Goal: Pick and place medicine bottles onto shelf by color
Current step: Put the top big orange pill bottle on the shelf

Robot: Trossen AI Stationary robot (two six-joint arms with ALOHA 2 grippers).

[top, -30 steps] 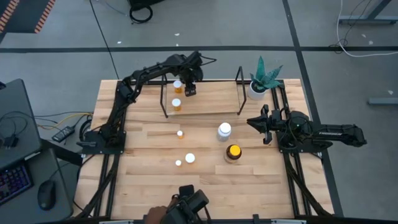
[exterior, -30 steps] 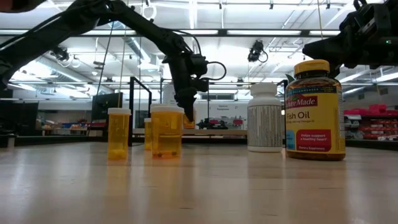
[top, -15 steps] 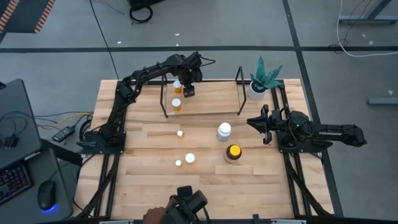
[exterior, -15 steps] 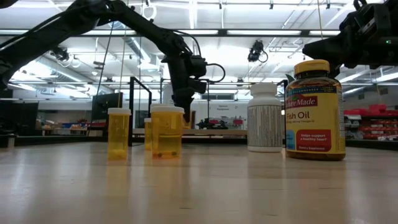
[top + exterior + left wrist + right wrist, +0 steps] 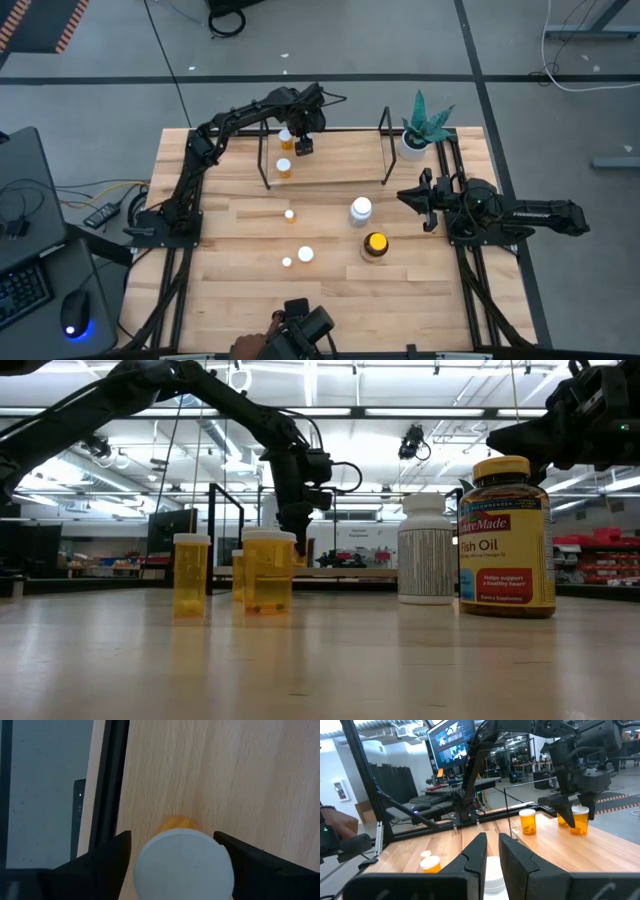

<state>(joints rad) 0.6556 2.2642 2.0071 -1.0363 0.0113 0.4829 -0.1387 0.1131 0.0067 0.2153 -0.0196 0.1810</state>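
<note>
Releasing an orange bottle [image 5: 184, 857] onto the shelf [image 5: 330, 160], our left gripper [image 5: 303, 143] stood with fingers parted, close on either side of the white cap. Next, we judged, it should lift straight up without knocking the bottle [image 5: 283, 168] nearby. Our right gripper [image 5: 415, 200] waited by the plant [image 5: 422, 125], fingers slightly apart, empty. From overhead the arm half hid the released bottle.

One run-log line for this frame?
left end effector: open around orange pill bottle on shelf | right end effector: idle beside table edge
</note>
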